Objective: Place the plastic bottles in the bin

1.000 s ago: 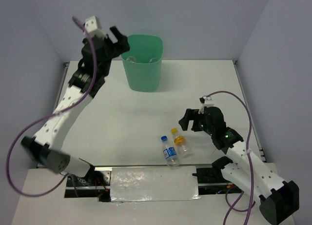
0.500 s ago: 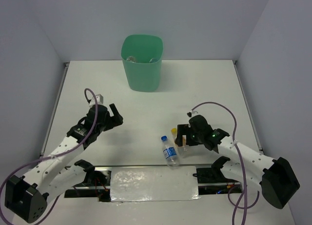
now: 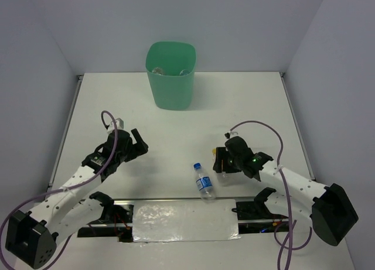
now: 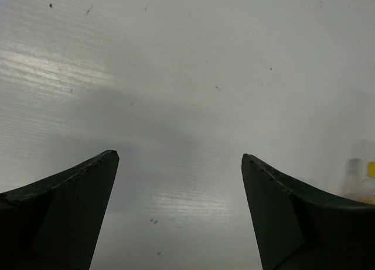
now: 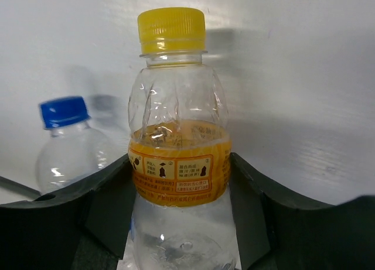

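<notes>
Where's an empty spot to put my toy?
The middle is bare, between the bin, the left gripper and the right gripper. So is the far right corner. Crowded near the front: the right gripper holds the yellow-capped bottle, with the blue-capped bottle beside it.

Two bottles, one bin (image 3: 170, 94), two pincers.
One yellow-capped bottle (image 5: 177, 135), one blue-capped bottle (image 3: 203, 181); one left pincer (image 4: 179, 156), one right pincer (image 5: 180, 157); the bin's contents are too unclear to count.

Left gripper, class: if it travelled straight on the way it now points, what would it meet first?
Only bare table: ahead of the open left gripper the way looks free. A blurred yellow-capped bottle shows off to the right, outside that line, though depth is unclear.
</notes>
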`<state>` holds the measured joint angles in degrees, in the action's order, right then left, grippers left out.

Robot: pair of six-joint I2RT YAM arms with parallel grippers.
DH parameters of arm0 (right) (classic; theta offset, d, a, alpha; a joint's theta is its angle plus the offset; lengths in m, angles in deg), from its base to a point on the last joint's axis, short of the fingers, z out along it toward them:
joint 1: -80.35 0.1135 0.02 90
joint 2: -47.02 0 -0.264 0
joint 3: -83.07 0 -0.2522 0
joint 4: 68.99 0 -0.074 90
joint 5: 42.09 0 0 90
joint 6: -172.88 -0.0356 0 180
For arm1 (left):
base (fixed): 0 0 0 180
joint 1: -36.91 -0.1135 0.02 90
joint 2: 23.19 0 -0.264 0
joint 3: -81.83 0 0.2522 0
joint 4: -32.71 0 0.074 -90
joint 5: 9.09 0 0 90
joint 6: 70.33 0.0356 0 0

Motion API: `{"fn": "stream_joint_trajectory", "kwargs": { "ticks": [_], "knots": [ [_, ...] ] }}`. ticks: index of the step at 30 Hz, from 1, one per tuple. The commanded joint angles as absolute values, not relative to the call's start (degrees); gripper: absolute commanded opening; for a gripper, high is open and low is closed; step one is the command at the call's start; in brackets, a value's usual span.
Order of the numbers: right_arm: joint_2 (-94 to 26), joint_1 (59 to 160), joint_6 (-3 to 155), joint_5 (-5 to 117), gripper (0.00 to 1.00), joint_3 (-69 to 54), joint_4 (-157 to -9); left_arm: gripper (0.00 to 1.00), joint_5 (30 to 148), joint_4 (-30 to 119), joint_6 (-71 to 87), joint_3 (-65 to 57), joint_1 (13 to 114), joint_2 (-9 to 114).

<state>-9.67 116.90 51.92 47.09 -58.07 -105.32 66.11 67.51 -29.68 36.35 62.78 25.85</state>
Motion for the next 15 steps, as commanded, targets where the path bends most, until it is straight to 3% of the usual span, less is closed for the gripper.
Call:
{"fn": "stream_joint_trajectory", "kwargs": {
  "ticks": [1,6,15],
  "knots": [
    [-6.9,117.3,53.8,41.1,0.48,-48.7,-105.0,0.99,65.2,67.0,-30.3,34.7,63.0,26.2],
    [-9.7,117.2,57.5,37.2,0.45,-32.6,-103.8,0.99,67.8,64.5,-29.9,35.5,62.9,25.5],
    [-32.9,116.0,70.5,33.4,0.44,3.6,-98.6,0.99,71.0,63.6,-30.1,36.9,62.9,25.7]
  ]
}}
